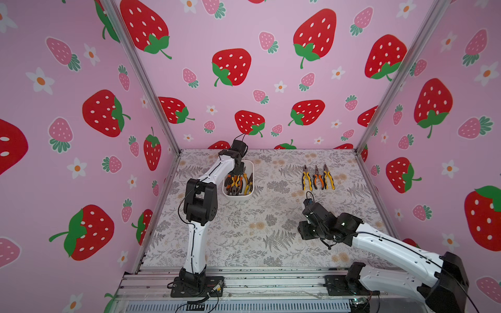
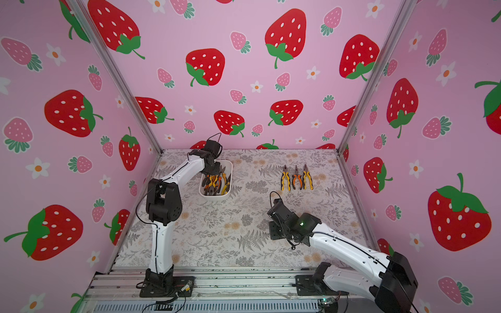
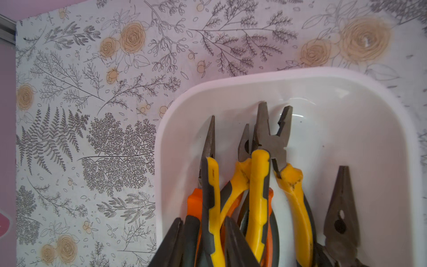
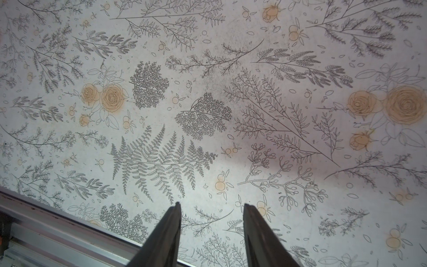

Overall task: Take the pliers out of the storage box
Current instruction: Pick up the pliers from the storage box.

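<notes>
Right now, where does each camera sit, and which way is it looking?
Top views: high above the arm bases, looking down toward the back wall; both show the left arm, right arm, storage box and three pliers laid out.
Left wrist: on the left arm, looking down into the box at the pliers inside; the left gripper straddles a yellow-and-black handle.
Right wrist: on the right arm, looking at the flowery table; the right gripper shows, open.
Shared: left wrist and top views both see the box.

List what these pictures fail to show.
- Left gripper: fingers flank a yellow handle in the left wrist view; overlapping handles and the frame edge hide any clamping.
- Pliers count in the storage box: piled, tiny in both top views, partly under the left arm.
</notes>
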